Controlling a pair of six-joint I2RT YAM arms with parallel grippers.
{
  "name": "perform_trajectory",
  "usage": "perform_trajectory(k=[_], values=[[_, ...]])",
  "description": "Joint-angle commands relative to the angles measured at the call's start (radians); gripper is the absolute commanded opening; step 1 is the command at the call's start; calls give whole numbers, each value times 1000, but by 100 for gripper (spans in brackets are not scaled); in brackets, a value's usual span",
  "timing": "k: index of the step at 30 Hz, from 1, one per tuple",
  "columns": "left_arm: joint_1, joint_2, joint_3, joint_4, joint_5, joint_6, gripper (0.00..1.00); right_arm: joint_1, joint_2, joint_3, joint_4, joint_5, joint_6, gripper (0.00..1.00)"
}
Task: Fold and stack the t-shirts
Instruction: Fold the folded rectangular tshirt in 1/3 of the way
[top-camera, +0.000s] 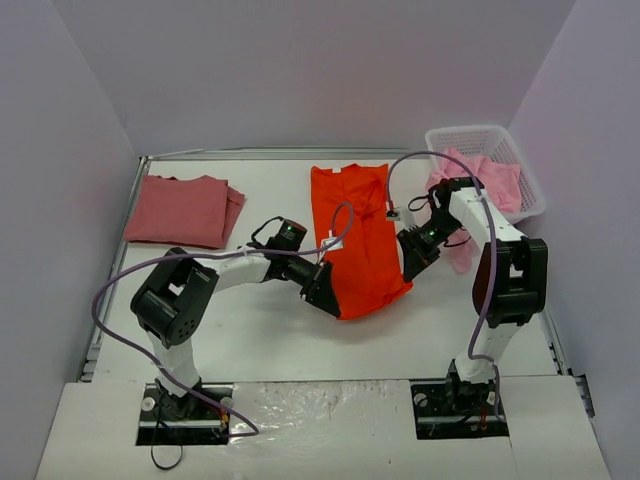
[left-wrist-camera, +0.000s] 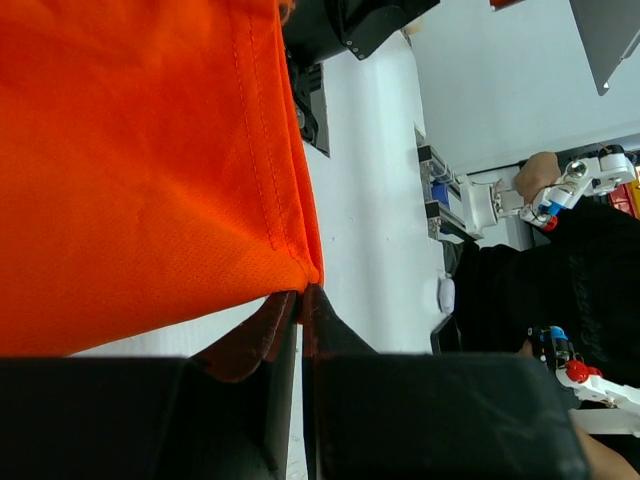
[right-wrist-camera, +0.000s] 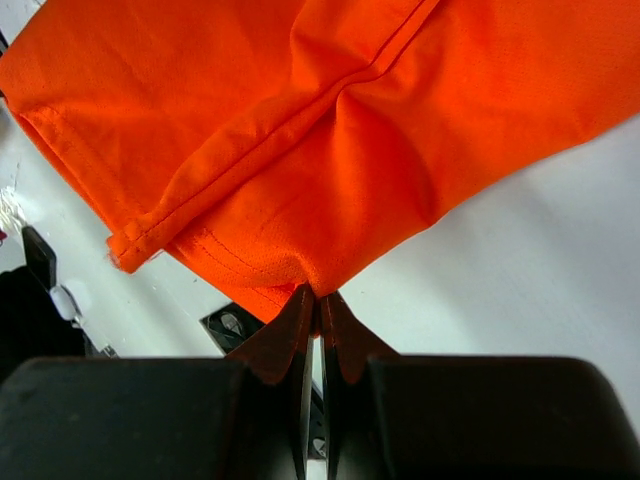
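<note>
Your left pincer (left-wrist-camera: 302, 296) is clenching the orange-red t-shirt (top-camera: 350, 225) at its near hem corner; your right pincer (right-wrist-camera: 318, 298) is pinching its right edge. The shirt is lying mid-tabletop (top-camera: 270, 340). A rose-red shirt (top-camera: 180, 210) is sitting folded far left. Pink shirts (top-camera: 490, 180) are spilling from the basket (top-camera: 470, 131), seemingly brushing your right arm.

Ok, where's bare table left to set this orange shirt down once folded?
Bare table lies between the folded dusty rose-red shirt and the bright orange-red shirt, and on the near side of the orange one. The right side is crowded: white plastic lattice basket, light pink shirts spilling out, right arm.
</note>
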Motion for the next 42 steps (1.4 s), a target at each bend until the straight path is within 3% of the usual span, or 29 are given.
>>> perform_trajectory(k=[1,10,18,26,34,36,39,41,42], values=[[19,27,73,-125,45,104,2,-1,3,4,-66,1,-41,0],[97,109,168,-112,-3,-6,2,-4,57,79,-67,-67,-8,0],[140,191,340,-390,17,135,2,-15,115,140,-61,-140,9,0],[149,221,435,-489,43,164,2,-21,178,254,-61,-153,54,0],[186,321,634,-887,53,478,2,-22,235,395,-53,-147,108,0],[197,352,692,-1080,69,584,2,-24,258,416,-53,-147,119,0],[220,445,856,-1431,102,954,2,-24,287,456,-55,-145,128,0],[239,528,971,-1660,117,1098,2,-24,307,484,-56,-148,131,0],[244,557,994,-1684,114,1139,2,-24,313,492,-56,-150,133,0]])
